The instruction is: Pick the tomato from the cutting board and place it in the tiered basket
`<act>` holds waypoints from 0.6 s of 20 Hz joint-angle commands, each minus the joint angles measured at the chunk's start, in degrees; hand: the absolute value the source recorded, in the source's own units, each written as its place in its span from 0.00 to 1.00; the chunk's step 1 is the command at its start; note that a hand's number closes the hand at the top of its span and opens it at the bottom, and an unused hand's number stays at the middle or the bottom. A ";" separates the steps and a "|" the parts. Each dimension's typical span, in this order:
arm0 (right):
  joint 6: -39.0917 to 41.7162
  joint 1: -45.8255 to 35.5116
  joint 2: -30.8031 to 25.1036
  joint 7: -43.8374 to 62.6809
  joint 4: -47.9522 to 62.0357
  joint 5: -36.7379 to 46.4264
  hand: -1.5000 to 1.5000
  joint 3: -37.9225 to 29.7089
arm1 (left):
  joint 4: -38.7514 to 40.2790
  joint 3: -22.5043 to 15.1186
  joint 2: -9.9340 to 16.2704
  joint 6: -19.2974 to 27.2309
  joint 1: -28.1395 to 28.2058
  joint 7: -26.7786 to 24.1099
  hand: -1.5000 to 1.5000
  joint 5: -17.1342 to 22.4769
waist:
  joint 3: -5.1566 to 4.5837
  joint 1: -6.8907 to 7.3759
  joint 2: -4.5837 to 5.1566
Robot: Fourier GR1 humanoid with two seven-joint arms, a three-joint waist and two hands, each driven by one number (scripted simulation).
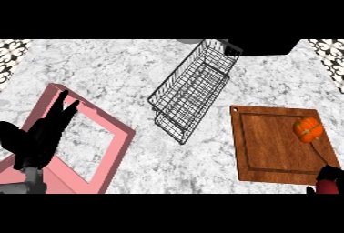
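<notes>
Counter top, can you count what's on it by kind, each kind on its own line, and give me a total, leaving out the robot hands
Tomato: 1
Wooden cutting board: 1
Wire tiered basket: 1
Pink frame: 1
Total: 4

An orange-red tomato (308, 129) is seen resting on the right part of a wooden cutting board (269, 150) at the right of the marbled counter (101, 68); a black wire tiered basket (193, 88) is set near the counter's middle, tilted in the view and apart from the board's left edge. The left hand (40, 134) is shown at the left, fingers straight and raised, over a pink frame-like tray (118, 136); only a small part of the right hand (329, 175) is visible at the lower right corner, at the board's near edge, its fingers not made out.
</notes>
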 commanded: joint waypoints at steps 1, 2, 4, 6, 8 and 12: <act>-6.80 5.81 1.97 1.15 -9.92 -0.09 1.00 -3.66 | -1.05 -0.10 -0.01 -0.14 -0.38 1.55 0.50 0.03 | 0.24 -0.05 0.05; -9.00 5.36 3.18 1.31 -12.04 -0.22 1.00 -4.23 | -0.94 -0.20 -0.03 -0.31 2.09 -0.46 0.50 -0.68 | 0.23 0.06 -0.03; -12.62 5.34 6.22 -0.13 -16.61 -2.63 1.00 -4.23 | -1.22 -0.06 -0.05 0.02 0.88 0.79 0.50 -0.40 | 0.26 -0.32 -0.16; -12.89 4.06 8.86 -1.79 -23.26 -8.98 1.00 -3.58 | -0.05 -0.31 -0.62 -0.27 1.43 -0.66 0.50 -0.52 | 0.21 -0.87 -0.31; -13.23 2.43 9.45 -1.26 -27.22 -10.46 1.00 -4.07 | -2.71 0.86 1.04 -1.15 0.66 1.25 0.50 0.72 | 0.26 0.39 -0.14; -7.72 5.00 9.29 2.33 -41.36 -11.41 1.00 -1.69 | -0.29 -0.40 -0.38 -0.95 -1.98 2.48 0.50 -0.05 | 0.21 0.53 0.24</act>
